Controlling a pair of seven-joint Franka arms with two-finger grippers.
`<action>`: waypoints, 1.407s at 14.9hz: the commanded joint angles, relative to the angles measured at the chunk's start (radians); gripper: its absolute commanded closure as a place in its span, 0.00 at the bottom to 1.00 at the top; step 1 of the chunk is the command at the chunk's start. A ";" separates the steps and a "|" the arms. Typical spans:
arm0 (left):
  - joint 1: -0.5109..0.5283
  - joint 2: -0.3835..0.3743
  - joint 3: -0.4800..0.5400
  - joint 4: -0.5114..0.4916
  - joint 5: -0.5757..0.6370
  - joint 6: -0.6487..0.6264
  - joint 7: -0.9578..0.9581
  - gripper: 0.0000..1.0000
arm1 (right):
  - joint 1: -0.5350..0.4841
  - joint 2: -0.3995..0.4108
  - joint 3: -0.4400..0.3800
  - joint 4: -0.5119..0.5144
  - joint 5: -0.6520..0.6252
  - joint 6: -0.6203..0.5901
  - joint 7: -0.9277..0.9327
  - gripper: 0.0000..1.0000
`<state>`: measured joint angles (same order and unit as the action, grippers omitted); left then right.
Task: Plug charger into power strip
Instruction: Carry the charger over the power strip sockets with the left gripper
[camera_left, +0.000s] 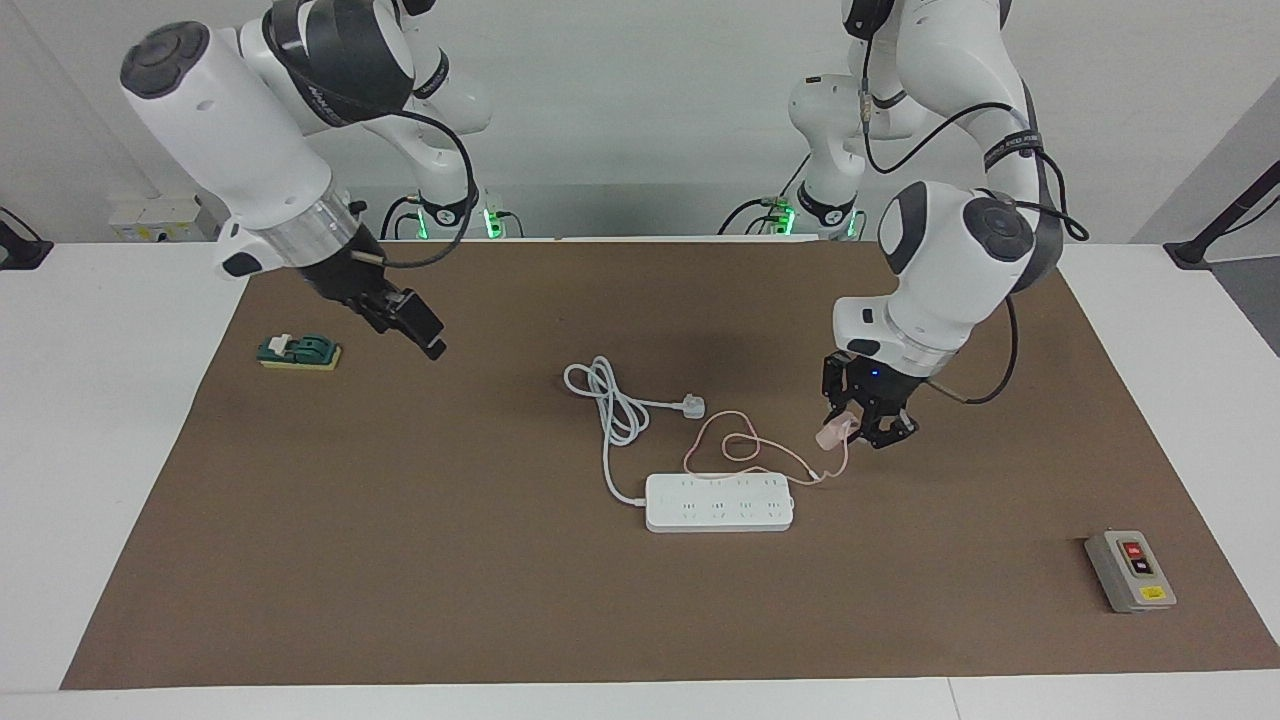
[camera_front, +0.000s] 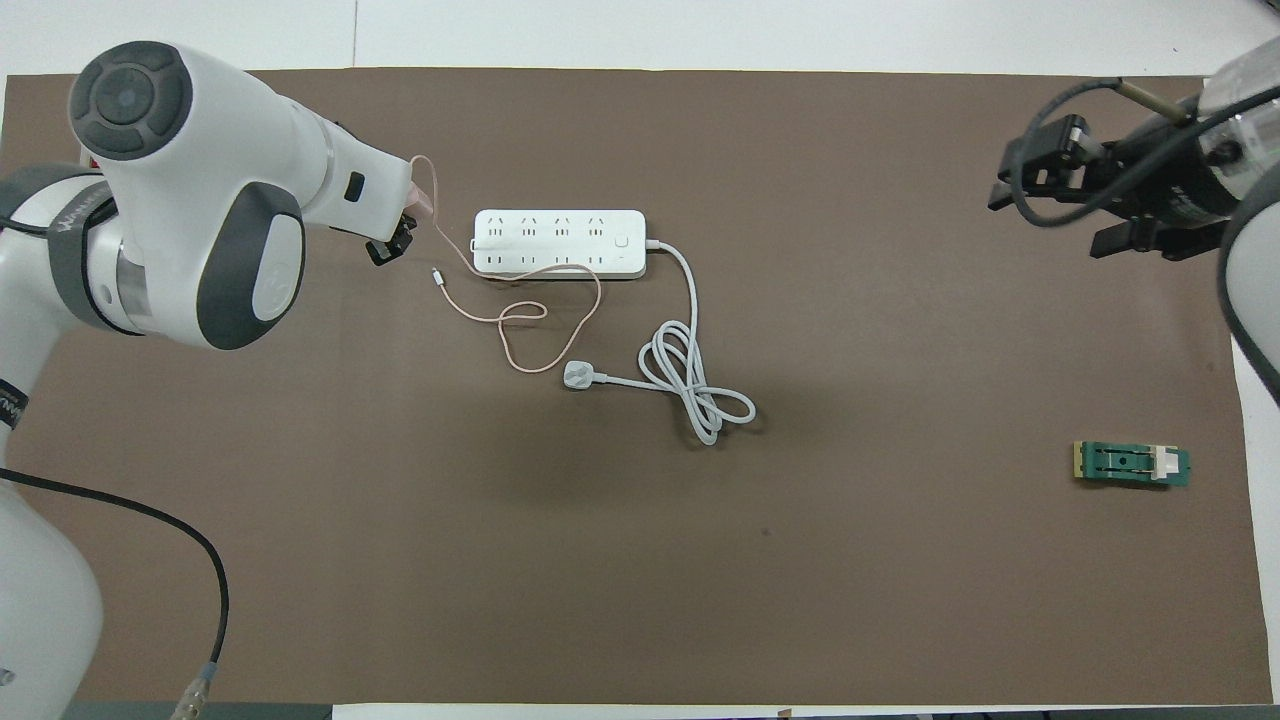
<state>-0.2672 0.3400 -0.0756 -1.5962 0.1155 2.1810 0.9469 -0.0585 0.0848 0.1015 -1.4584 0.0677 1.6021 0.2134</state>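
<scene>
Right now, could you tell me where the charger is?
The left gripper holds the charger in the air, just off the power strip end toward the left arm.

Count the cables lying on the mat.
2. The thick white cord runs from the power strip and coils nearer the robots, ending in a white plug. The thin pink cable loops beside it, rising to the charger in the left gripper.

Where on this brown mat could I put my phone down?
Bare mat lies between the power strip and the green switch, and between the strip and the grey button box. It is crowded around the strip, with its coiled white cord and the charger's pink cable.
</scene>
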 joint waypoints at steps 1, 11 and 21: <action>-0.032 0.030 0.016 0.009 0.137 0.100 0.105 1.00 | -0.027 -0.123 -0.017 -0.147 -0.043 0.007 -0.245 0.00; -0.075 0.034 0.010 -0.160 0.234 0.315 0.133 1.00 | -0.012 -0.125 -0.100 -0.158 -0.088 -0.106 -0.341 0.00; -0.118 0.057 0.002 -0.231 0.113 0.286 -0.031 1.00 | 0.002 -0.114 -0.086 -0.117 -0.161 -0.160 -0.226 0.00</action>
<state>-0.3828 0.4101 -0.0849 -1.8045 0.2411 2.4707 0.9263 -0.0562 -0.0326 0.0086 -1.5868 -0.0503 1.4300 -0.0275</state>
